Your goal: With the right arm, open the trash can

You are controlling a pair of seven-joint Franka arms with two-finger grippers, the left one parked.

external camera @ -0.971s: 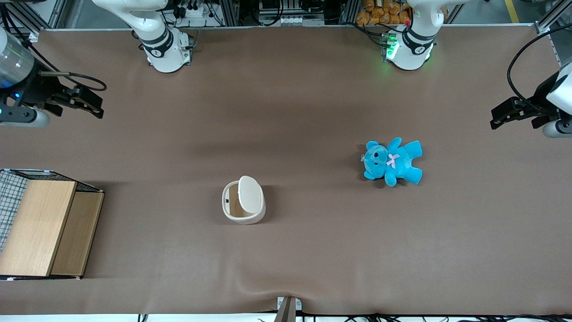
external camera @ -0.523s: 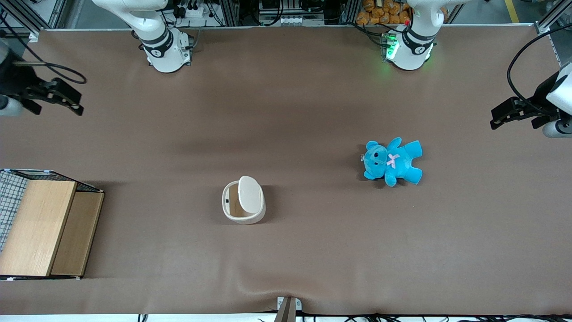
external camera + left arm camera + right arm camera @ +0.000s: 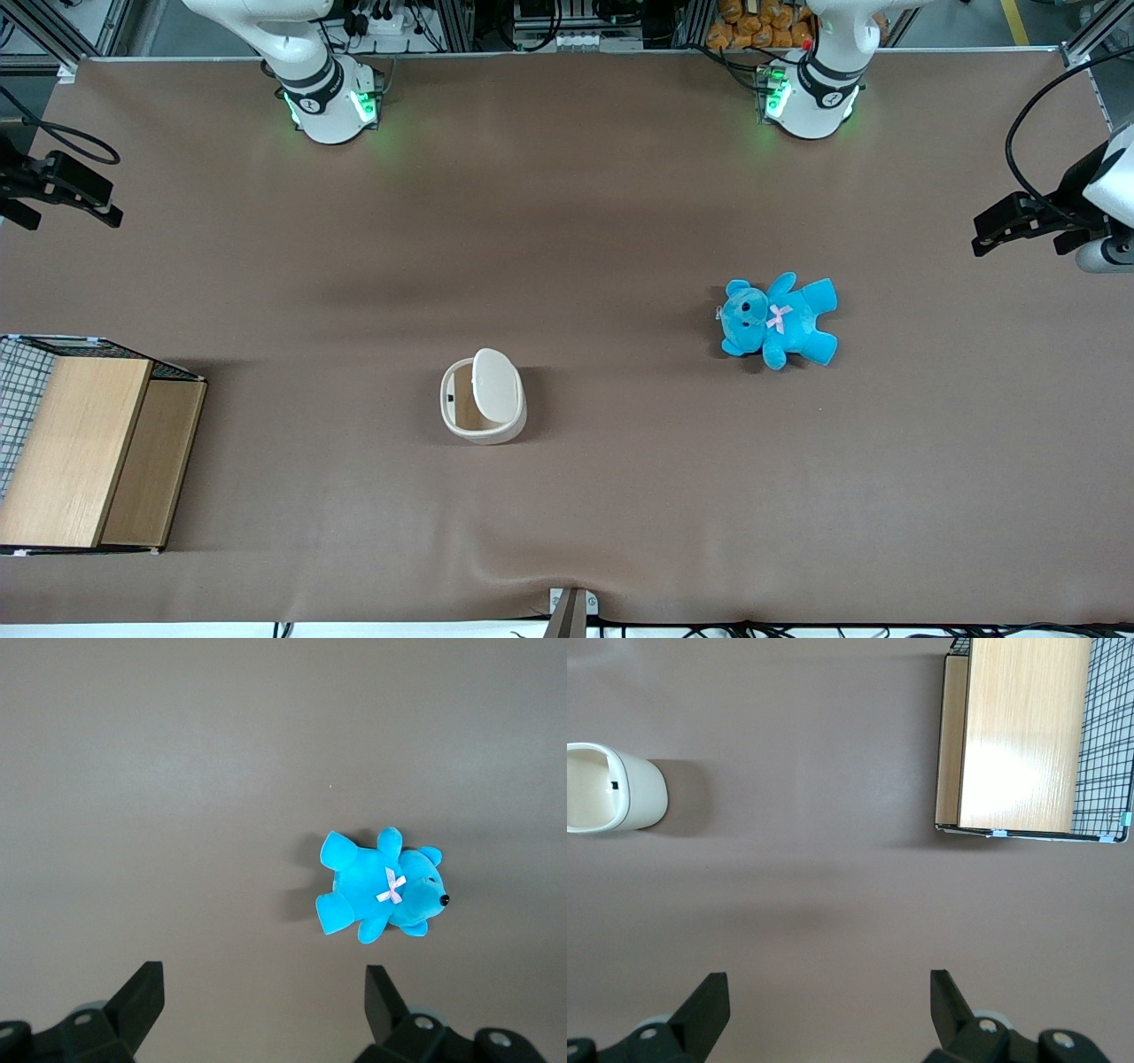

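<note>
Trash can (image 3: 483,408) sits mid-surface, lid tipped up and tan inside showing, so the opening looks done. Gripper (image 3: 66,186) hangs well apart at the working arm's end, fingers (image 3: 709,1001) spread and empty; best to hold clear.

Brown cloth-covered table (image 3: 620,221) under even light, aluminium framing (image 3: 496,22) at its edge

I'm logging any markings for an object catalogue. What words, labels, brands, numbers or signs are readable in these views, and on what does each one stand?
No text can be read in any view.
The trash can, blue teddy bear and wooden box show no label.
Round marks on the two arm bases are too small to read.
The gripper, open, hangs over the working arm's end of the table and shows no text.
</note>
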